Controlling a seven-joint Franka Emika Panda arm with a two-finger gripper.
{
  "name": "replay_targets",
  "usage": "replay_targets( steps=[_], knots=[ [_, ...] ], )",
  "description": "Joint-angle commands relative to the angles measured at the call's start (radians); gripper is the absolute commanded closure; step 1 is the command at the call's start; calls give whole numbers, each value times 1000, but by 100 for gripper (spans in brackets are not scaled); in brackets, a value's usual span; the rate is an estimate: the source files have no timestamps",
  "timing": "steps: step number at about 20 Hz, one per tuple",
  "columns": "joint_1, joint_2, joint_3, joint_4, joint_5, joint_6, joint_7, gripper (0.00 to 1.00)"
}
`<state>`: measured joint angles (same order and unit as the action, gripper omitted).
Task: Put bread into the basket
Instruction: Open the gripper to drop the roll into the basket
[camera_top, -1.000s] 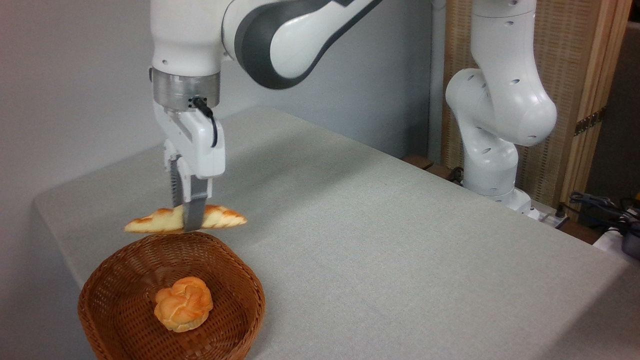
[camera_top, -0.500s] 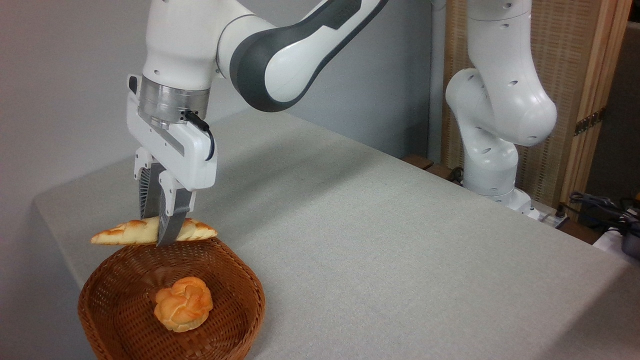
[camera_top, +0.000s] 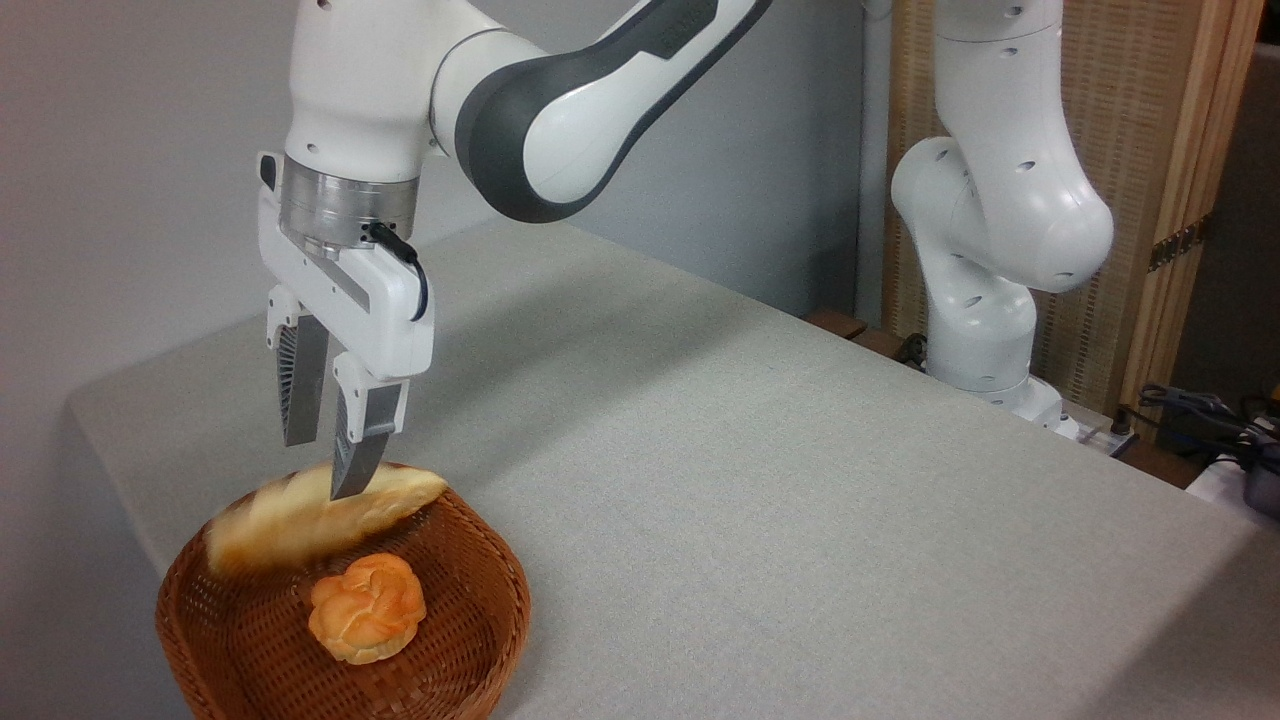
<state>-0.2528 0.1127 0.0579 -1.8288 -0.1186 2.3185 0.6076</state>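
The long bread (camera_top: 320, 518) shows blurred across the far inner side of the brown wicker basket (camera_top: 470, 640), tilted with its left end lower. It is free of my gripper (camera_top: 325, 468), which hangs just above it with its two grey fingers (camera_top: 300, 385) spread apart and nothing between them. The basket sits at the table's front left corner.
A small round knotted orange bun (camera_top: 366, 607) lies in the middle of the basket. The grey table (camera_top: 780, 480) stretches to the right. The arm's white base (camera_top: 985, 330) stands at the far right edge, with cables (camera_top: 1215, 420) beyond it.
My gripper has opened and let go of the bread, which has dropped from between the fingers into the basket. The gripper itself has barely shifted.
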Motion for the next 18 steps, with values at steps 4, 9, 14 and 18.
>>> replay_targets(
  steps=[4, 9, 14, 18],
  knots=[
    [1, -5, 3, 17, -10, -37, -14, 0],
    [10, -25, 13, 55, 5, -262, -8, 0],
    [13, -34, 19, 95, 76, -430, -6, 0],
    [15, -47, 48, 97, 79, -487, -5, 0]
  ],
)
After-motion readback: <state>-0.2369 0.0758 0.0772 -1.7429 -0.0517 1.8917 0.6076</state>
